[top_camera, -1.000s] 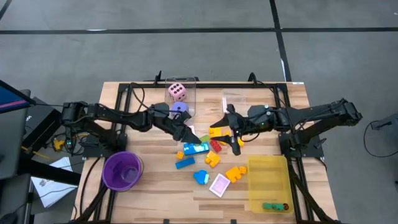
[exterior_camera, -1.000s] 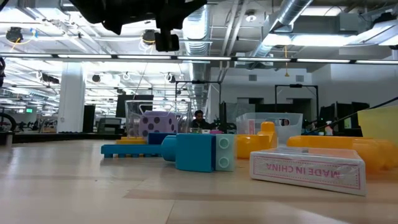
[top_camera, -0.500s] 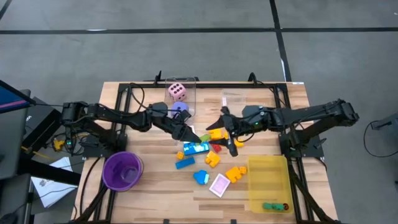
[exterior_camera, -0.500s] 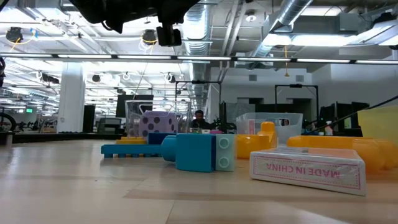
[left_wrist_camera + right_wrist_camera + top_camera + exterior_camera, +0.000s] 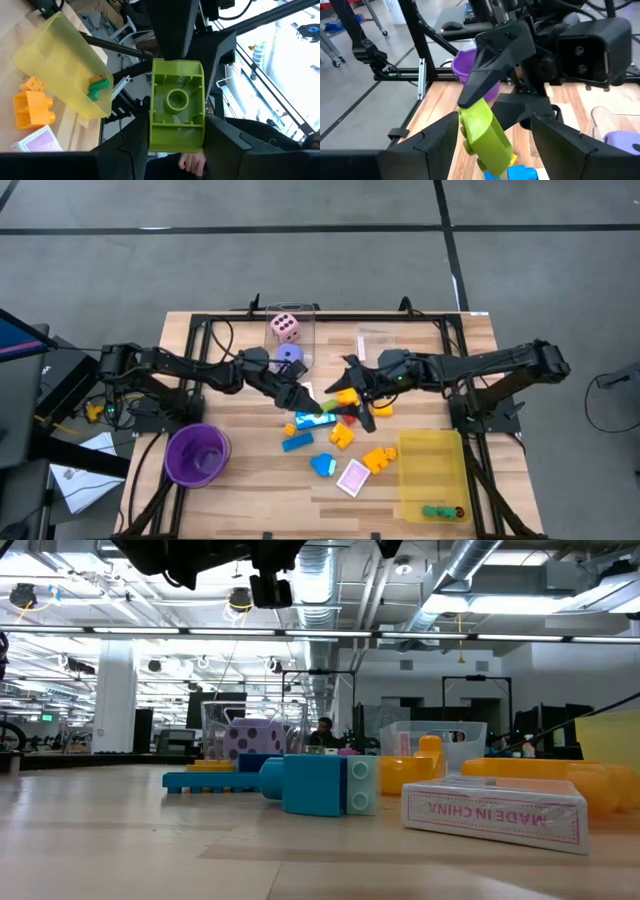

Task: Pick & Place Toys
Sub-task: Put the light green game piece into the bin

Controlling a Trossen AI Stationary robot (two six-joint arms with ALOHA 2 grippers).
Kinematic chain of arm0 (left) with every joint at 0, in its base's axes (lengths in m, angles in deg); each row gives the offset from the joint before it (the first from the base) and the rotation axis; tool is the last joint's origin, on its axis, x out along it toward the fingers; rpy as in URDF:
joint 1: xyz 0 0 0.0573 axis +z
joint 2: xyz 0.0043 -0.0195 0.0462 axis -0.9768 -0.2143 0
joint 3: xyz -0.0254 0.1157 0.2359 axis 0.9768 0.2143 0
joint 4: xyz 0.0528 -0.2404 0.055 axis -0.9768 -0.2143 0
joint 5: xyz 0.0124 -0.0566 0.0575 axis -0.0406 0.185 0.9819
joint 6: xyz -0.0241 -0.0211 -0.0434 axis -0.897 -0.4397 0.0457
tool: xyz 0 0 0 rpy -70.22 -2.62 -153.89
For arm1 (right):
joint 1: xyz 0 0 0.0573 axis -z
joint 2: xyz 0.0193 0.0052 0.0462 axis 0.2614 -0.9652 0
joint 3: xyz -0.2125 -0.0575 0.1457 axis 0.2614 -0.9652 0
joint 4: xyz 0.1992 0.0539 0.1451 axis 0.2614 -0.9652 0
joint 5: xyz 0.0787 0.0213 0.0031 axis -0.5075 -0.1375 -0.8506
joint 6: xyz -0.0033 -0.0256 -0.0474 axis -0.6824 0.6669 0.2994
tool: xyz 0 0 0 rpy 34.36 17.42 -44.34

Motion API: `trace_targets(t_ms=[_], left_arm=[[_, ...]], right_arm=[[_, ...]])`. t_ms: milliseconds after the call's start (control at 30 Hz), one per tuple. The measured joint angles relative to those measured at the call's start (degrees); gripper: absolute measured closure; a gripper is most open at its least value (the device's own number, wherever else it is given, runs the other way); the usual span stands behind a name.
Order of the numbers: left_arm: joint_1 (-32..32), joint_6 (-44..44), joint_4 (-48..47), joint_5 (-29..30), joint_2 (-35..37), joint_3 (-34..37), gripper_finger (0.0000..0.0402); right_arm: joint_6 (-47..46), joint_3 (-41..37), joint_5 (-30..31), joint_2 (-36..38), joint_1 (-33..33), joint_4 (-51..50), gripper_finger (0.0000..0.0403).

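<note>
Left wrist view: green block (image 5: pixel 176 105) between left gripper (image 5: pixel 175 131) fingers

the left arm reaches in from the left side, stretched out low toward the middle of the bench. its left hand (image 5: pixel 303 395) is closed on a green block (image 5: pixel 176 105), with one dark finger (image 5: pixel 172 27) pressed on each side of it. the right arm reaches in from the right side, also stretched toward the middle. its right hand (image 5: pixel 352 392) has its two fingers (image 5: pixel 432 142) spread partly apart and holds nothing. the two hands are very close, tips almost meeting.
</note>
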Motion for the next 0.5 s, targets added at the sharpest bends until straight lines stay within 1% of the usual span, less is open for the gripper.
trace_targets(t_ms=[500], left_arm=[[0.0,0.0,0.0,0.0,0.0,0.0,0.0249]], right_arm=[[0.1,0.0,-0.6,0.0,0.0,-3.7,0.0164]])
